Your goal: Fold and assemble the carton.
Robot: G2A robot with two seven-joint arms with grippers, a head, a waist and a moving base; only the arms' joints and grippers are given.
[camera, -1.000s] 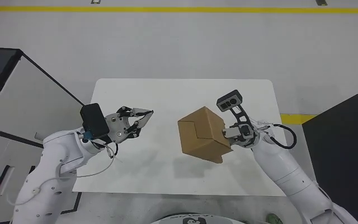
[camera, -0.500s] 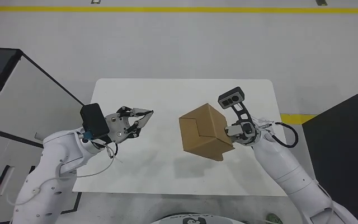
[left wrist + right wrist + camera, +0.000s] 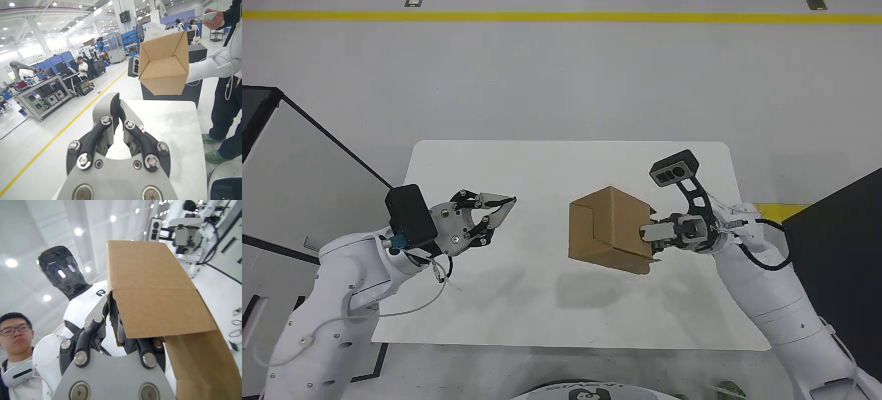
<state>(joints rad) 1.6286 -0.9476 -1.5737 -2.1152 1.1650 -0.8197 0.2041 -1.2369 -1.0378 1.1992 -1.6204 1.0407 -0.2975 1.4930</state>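
Right of centre in the top view, the carton [image 3: 607, 228] hangs tilted in the air above the tabletop [image 3: 522, 290], its shadow falling on the white surface below it. The right gripper [image 3: 654, 232] is clamped on one edge of it; the right wrist view shows the cardboard pinched between the closed fingers [image 3: 110, 313].

Left of centre, well apart from the carton, the left gripper [image 3: 504, 204] hovers with its jaws drawn together on nothing.

The job looks largely done. The carton is already stood up into a box shape, and in the left wrist view the face turned toward that camera [image 3: 163, 62] seems closed, with folded panels meeting along slanted creases. In the right wrist view, though, one panel juts out loose past the body near the grip. My judgement is that this end remains to be tucked shut before the box is set down.

It is plain brown corrugated board, clean, with crisp edges and no visible tape.
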